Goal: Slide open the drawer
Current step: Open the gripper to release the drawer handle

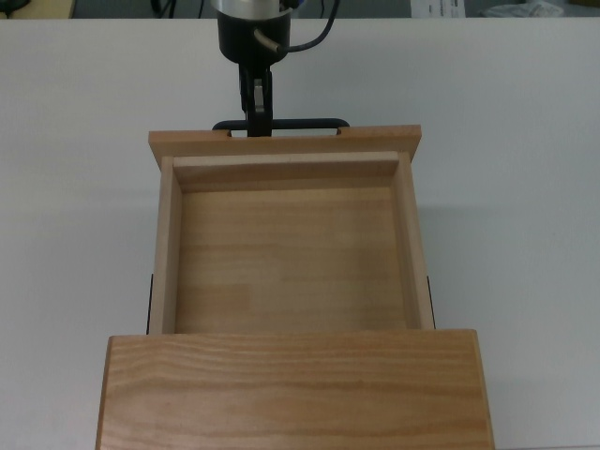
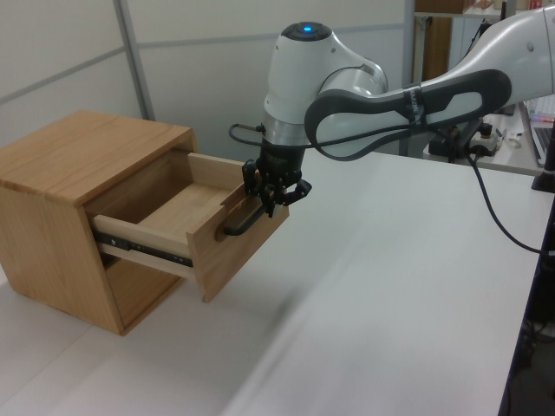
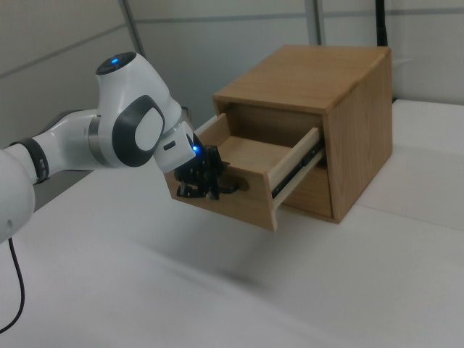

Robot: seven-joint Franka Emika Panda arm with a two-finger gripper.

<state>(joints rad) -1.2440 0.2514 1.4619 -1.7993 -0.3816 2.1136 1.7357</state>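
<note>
The light wood drawer [image 1: 286, 258] stands well out of the cabinet [image 1: 295, 389], its tray bare inside. Its wide front panel [image 1: 284, 142] carries a thin black U-shaped handle [image 1: 309, 124]. My gripper [image 1: 255, 120] is shut on that handle near its end on the top view's left. In the left view the drawer [image 2: 195, 221] juts out on black slide rails, with the gripper [image 2: 269, 201] clamped on the handle [image 2: 241, 224]. The right view shows the gripper [image 3: 206, 185] at the drawer front [image 3: 232, 203].
The wooden cabinet [image 2: 61, 199] sits on a white table [image 2: 390, 295]. A black cable [image 2: 494, 217] trails from the arm on the left view's right. Desk clutter [image 2: 499, 139] lies beyond the table at the far right of the left view.
</note>
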